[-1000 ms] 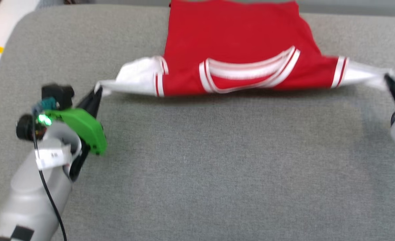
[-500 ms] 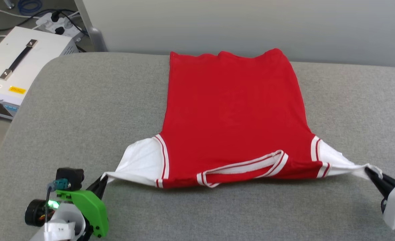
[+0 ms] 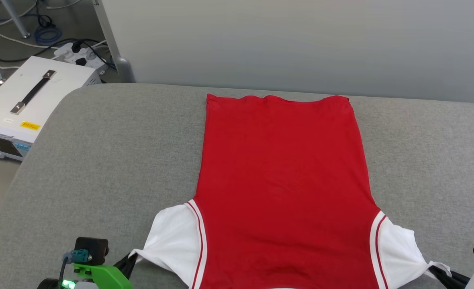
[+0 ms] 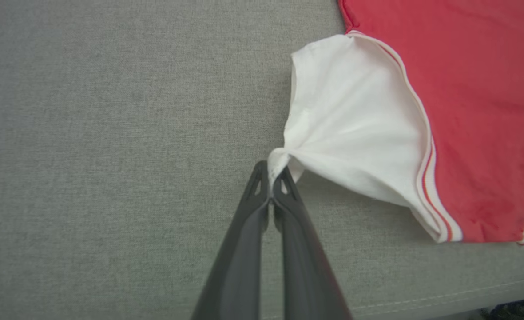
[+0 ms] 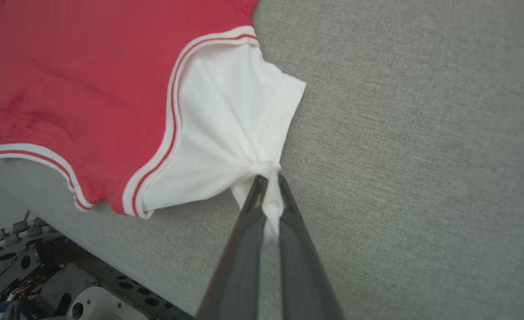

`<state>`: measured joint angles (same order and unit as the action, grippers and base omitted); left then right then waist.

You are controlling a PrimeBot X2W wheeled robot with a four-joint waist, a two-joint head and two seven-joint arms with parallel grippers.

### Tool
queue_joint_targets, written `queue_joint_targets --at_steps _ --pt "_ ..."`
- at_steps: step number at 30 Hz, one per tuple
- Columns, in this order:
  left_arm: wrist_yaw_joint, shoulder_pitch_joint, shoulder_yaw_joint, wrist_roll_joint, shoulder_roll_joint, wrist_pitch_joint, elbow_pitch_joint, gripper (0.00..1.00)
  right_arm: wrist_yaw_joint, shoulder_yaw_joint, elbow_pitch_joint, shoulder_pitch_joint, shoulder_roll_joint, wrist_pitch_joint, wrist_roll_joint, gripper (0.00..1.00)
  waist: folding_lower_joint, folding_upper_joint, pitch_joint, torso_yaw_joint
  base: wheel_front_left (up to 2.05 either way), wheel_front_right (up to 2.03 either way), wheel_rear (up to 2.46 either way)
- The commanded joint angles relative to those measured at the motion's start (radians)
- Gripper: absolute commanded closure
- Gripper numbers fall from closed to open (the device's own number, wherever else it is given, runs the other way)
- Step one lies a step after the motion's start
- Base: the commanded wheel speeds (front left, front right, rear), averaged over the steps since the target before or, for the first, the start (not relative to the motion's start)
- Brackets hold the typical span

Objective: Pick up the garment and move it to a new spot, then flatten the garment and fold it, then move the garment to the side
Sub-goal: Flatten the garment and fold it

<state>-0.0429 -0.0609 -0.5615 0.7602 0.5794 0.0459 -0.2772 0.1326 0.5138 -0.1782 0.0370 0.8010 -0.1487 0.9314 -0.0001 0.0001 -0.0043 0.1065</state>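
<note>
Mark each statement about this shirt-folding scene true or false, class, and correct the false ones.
1. The left pincer is shut on a white sleeve of the garment. True.
2. The right pincer hangs open above the cloth. False: it is shut on the other white sleeve.
3. The garment lies on a grey padded surface. True.
4. The garment is folded in half. False: it lies spread out full length, unfolded.
5. The white box with a black handle stands on the grey surface. False: it stands off the surface, past its edge on the robot's left.
</note>
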Motion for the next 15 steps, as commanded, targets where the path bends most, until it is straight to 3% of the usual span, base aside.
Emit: queue_joint_targets --at_steps 1,2,3,4,9,15 --pt "-0.01 0.011 0.002 0.012 0.011 0.008 0.017 1.0 -0.002 -0.017 0.007 0.011 0.009 -0.011 0.012 1.0 0.0001 -0.0001 0.007 0.001 0.0 0.0 0.0" --pt "-0.012 0.01 -0.001 0.01 0.016 0.016 0.031 1.0 -0.002 -0.029 0.015 0.01 0.011 -0.018 0.008 0.73 0.0001 -0.0001 0.011 0.001 0.0 0.0 0.0" --pt "-0.014 0.007 -0.003 0.007 0.019 0.023 0.043 1.0 -0.002 -0.037 0.024 0.007 0.013 -0.021 0.004 0.23 0.0001 -0.0001 0.016 0.001 0.0 0.0 0.0" --pt "-0.018 0.005 -0.005 0.005 0.022 0.03 0.059 1.0 -0.002 -0.046 0.034 0.007 0.013 -0.042 0.012 0.0 0.0001 -0.0001 0.022 0.002 0.0 0.0 0.0" --pt "-0.048 0.009 0.017 0.066 0.01 0.091 0.153 1.0 -0.002 -0.112 0.106 -0.024 0.031 -0.133 0.045 0.0 0.0001 -0.0001 0.063 0.012 0.0 0.0 0.0" --pt "-0.093 0.022 0.015 0.1 0.039 0.197 0.324 1.0 -0.002 -0.229 0.189 -0.128 0.057 -0.297 0.069 0.0 0.0001 -0.0001 0.153 0.039 0.0 0.0 0.0"
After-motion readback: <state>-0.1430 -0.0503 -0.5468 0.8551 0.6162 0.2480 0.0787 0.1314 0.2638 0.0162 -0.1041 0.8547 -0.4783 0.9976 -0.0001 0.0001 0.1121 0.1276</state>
